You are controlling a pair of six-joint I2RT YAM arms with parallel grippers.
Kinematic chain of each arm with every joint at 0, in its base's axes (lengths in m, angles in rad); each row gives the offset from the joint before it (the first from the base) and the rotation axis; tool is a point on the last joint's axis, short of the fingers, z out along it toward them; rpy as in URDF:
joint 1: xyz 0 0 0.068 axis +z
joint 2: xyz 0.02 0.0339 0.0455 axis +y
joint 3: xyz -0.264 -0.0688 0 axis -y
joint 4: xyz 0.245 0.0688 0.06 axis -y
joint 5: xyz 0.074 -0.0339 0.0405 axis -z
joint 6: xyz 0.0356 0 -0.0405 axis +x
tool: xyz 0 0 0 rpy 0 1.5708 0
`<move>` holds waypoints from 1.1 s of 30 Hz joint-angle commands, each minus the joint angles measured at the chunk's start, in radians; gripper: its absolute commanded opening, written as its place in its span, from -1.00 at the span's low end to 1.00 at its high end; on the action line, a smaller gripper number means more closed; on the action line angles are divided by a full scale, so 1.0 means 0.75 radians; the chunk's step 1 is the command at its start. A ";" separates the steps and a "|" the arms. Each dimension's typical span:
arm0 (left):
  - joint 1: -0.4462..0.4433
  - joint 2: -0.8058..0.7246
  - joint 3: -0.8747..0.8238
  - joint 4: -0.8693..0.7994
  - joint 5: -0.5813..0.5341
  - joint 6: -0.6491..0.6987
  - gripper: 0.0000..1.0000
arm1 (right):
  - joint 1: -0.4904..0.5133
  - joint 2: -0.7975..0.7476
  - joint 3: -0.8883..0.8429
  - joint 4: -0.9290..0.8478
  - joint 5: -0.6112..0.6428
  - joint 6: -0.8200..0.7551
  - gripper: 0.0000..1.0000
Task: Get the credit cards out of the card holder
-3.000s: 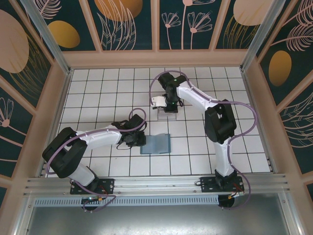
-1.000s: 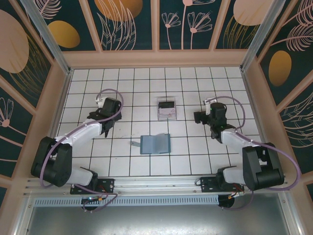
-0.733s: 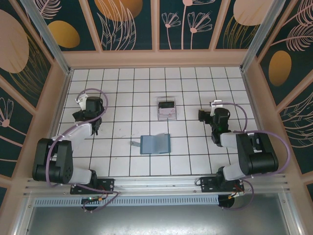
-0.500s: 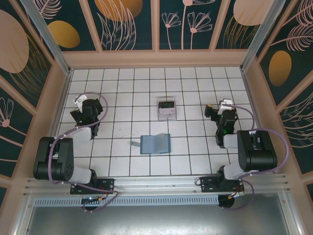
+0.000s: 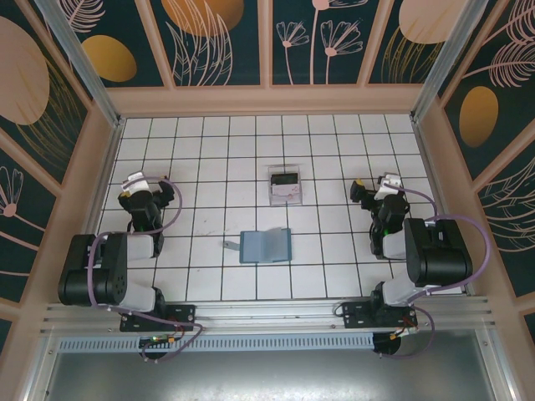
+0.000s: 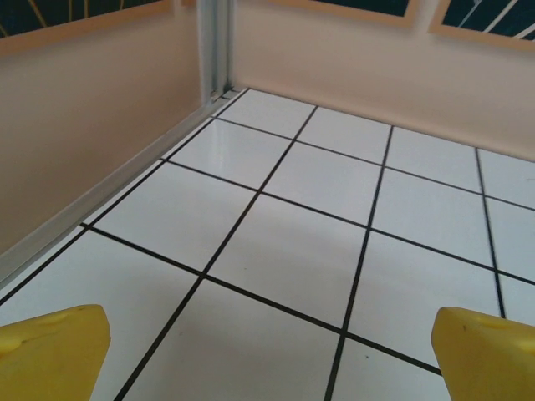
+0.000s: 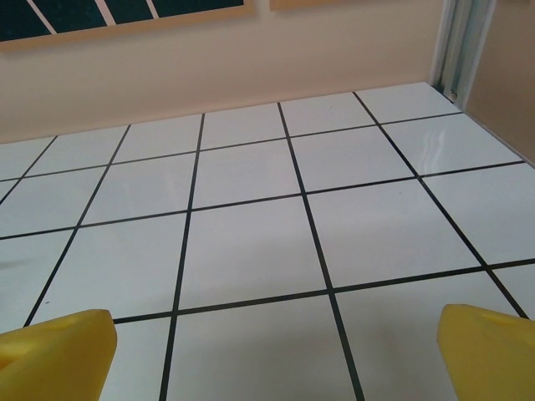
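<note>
Left gripper (image 5: 136,190) hangs spread wide and empty near the left wall. The card holder (image 5: 267,246) lies open at centre; it looks soft and light, so pin it near the strap. The credit cards (image 5: 285,180) rest in the clear tray (image 5: 272,200) beyond; probably thin, stiff and slick, so pinch an edge. Right gripper (image 5: 378,190) is equally spread and empty.

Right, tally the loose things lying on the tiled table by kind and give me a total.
card holder: 1 (teal-blue, lying open)
credit cards: 2 (one dark, one pale pinkish, both in the tray)
clear tray: 1
Total: 4
</note>
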 commanded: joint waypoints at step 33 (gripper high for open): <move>-0.044 0.090 -0.086 0.378 0.196 0.170 0.97 | -0.004 0.006 0.000 0.076 -0.015 0.012 0.98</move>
